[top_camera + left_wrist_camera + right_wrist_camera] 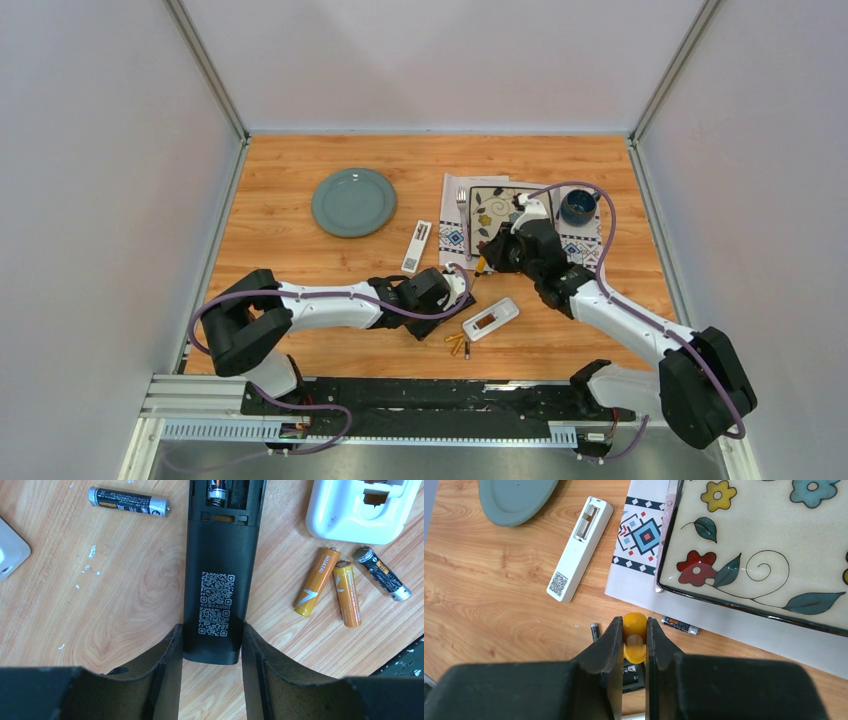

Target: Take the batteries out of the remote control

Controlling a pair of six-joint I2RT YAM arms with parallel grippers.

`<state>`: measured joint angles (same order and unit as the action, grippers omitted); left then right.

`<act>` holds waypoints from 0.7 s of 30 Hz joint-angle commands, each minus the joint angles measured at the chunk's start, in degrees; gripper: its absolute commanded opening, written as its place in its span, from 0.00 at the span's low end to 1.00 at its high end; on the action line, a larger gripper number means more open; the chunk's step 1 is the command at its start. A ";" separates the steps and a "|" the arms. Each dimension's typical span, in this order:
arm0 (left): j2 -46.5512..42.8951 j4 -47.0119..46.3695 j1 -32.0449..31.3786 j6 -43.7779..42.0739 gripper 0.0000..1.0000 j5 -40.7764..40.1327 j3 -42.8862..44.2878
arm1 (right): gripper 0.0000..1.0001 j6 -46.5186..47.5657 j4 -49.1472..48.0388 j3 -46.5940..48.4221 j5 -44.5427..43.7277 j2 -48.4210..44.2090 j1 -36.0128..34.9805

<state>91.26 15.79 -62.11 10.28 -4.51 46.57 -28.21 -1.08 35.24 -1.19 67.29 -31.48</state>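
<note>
Two arms meet at mid-table. We see the left gripper (211, 642) with its fingers (167, 655) pressed against both long sides of a black plastic remote control (217, 555), clamping its end. This remote lies back-up on the wooden table (125, 610), its QR label showing and its battery compartment uncovered. A spring contact shows inside, and we cannot tell whether a cell remains there.

Three loose batteries lie on the table just near of the black remote. Two are gold-orange cylindrical batteries (330, 587) lying side by side. The third is a dark grey battery (382, 573) just beside them. To their right rests a short white remote shell (490, 319), its back open. On the far side of the black remote we note another dark battery (129, 501), well apart from the group.

The right gripper (634, 630) has its fingers (611, 640) closed on the rounded handle of an orange-handled screwdriver (634, 622), above the near edge of a patterned paper placemat (639, 535). The placemat carries a square floral ceramic plate (764, 555).

Left of the placemat lie a slim white remote control (579, 550) with an empty open compartment and, farther left, a round grey-green plate (353, 201).
</note>
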 commanded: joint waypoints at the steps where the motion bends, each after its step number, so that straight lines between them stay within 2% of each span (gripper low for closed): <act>1: 5.59 1.96 -1.17 0.61 0.00 5.83 -2.71 | 0.00 0.52 -1.73 1.58 0.31 0.56 -0.51; 9: 5.59 2.05 -1.09 0.70 0.00 5.57 -2.62 | 0.00 0.52 -1.82 0.70 2.51 3.03 -1.03; 16: 5.85 2.14 -1.26 0.70 0.00 5.57 -2.53 | 0.00 1.75 -0.24 0.44 1.28 2.06 -1.21; 21: 5.85 2.05 -1.26 0.79 0.00 5.66 -2.62 | 0.00 3.16 0.91 0.79 -3.02 1.09 -1.74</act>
<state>91.53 15.90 -62.15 10.28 -4.51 46.85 -27.92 -1.91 35.27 -0.49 69.71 -32.62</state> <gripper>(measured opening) 0.483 0.157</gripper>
